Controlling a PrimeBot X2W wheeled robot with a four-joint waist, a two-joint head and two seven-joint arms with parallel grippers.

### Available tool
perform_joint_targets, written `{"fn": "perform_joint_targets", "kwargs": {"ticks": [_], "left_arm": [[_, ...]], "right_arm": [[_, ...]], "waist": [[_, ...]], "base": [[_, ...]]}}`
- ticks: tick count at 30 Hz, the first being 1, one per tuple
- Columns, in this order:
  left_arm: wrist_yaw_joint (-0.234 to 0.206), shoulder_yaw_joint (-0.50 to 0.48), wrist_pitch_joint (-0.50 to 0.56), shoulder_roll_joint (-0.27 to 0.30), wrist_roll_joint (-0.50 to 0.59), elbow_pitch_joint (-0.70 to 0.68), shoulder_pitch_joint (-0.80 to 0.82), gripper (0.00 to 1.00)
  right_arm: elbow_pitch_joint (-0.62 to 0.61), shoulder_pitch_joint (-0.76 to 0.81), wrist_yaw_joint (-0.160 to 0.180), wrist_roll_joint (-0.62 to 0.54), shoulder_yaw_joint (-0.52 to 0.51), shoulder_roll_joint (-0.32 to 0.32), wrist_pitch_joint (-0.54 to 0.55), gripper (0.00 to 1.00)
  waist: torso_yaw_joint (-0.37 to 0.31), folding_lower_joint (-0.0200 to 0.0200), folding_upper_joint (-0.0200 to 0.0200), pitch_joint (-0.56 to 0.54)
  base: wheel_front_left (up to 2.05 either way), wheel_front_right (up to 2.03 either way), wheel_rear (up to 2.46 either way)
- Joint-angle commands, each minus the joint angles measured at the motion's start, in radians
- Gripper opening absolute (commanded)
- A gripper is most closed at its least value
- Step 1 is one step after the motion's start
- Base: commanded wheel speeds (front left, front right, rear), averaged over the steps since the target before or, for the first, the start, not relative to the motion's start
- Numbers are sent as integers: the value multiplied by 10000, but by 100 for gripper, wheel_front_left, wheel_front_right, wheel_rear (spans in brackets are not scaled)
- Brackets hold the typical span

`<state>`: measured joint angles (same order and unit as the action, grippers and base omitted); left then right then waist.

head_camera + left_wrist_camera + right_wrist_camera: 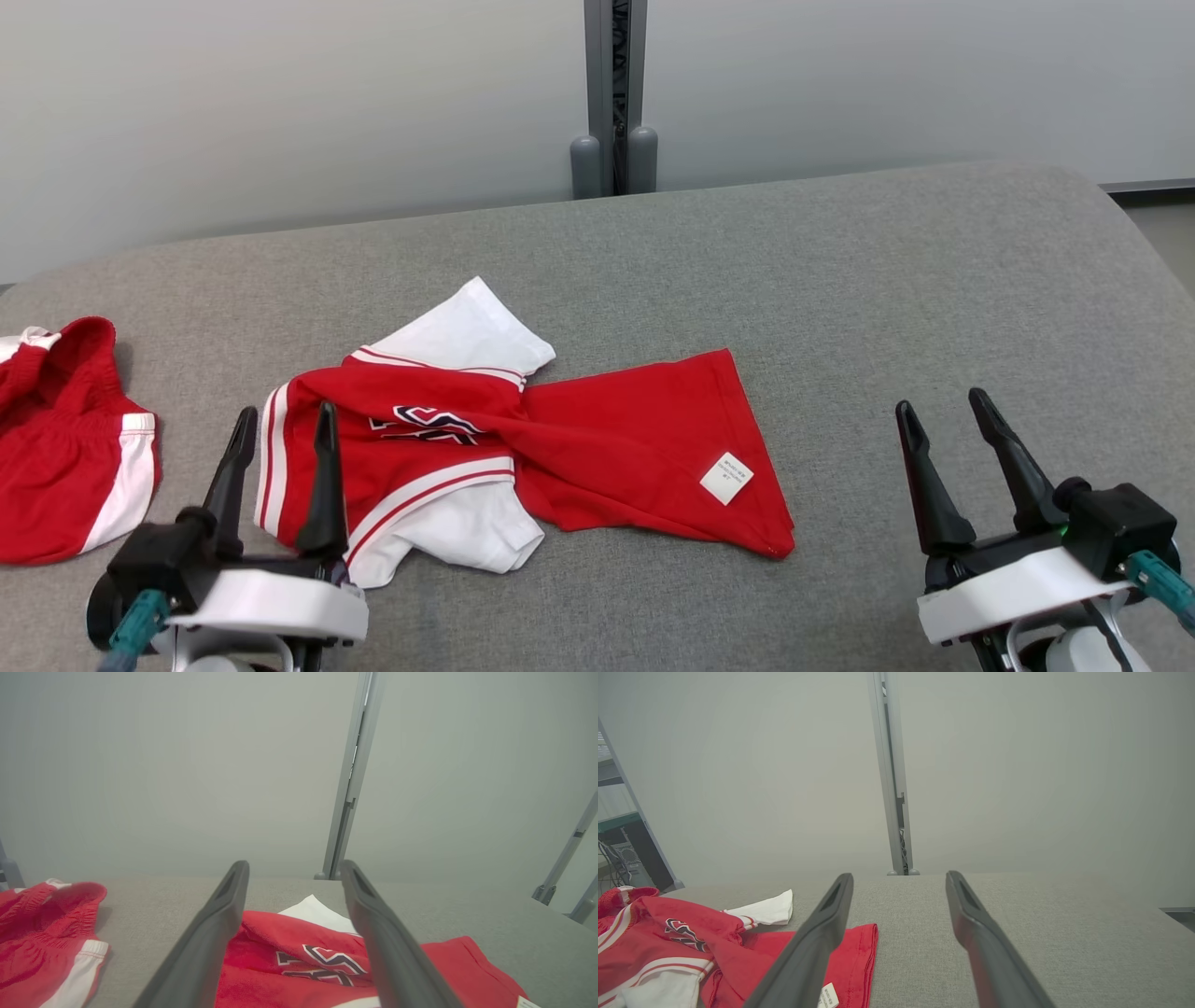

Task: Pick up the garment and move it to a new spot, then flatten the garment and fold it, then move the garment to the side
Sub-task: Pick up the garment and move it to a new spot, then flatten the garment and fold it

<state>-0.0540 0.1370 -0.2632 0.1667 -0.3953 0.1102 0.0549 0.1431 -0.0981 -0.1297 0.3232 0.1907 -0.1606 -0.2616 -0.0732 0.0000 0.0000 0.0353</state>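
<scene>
**Item 1. Garment** (597, 448): red shirt with white sleeves, striped trim and a dark chest emblem. It lies crumpled and twisted on the surface, left of centre, with the hem end spread toward the right. One white sleeve points to the far side and the other lies at the near side. A white label (726, 478) shows near the hem (print too small to read).

**Item 2. Surface** (887, 280): grey, fabric-covered, with rounded far corners.

**Item 3. Left gripper** (286, 415): jaws released, grasping nothing. It is raised at the near edge, fingers in front of the garment's striped left end; not touching it. In the left wrist view the emblem shows between the fingers.

**Item 4. Right gripper** (943, 404): jaws spread and empty, over bare surface well to the right of the garment.

**Item 5. Shorts** (65, 448): red with a white side stripe, bunched at the far left, apart from the garment.

**Item 6. Post** (613, 93): grey upright behind the surface, against a pale wall.
</scene>
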Motion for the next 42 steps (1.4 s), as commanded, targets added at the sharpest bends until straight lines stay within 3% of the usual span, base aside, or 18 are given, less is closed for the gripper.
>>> {"fn": "perform_joint_targets", "kwargs": {"ticks": [1,9,25,42], "left_arm": [[-25,-97,-16,-25,116,-80,-120,100],[373,-414,-17,-713,754,-255,-964,100],[962,-769,-17,-1094,1189,103,-626,100],[1083,-541,-17,-1145,986,345,-101,100]], "right_arm": [[-29,93,-20,-31,-29,-18,-52,100],[90,456,-20,118,58,-53,-52,100],[399,403,-20,586,368,-95,-51,100],[2841,-648,-18,1644,2908,-796,586,100]], "waist": [[10,0,0,-23],[152,0,0,-123],[393,0,0,-120],[938,0,0,524]], "base": [[0,0,0],[0,0,0],[0,0,0],[0,0,0]]}}
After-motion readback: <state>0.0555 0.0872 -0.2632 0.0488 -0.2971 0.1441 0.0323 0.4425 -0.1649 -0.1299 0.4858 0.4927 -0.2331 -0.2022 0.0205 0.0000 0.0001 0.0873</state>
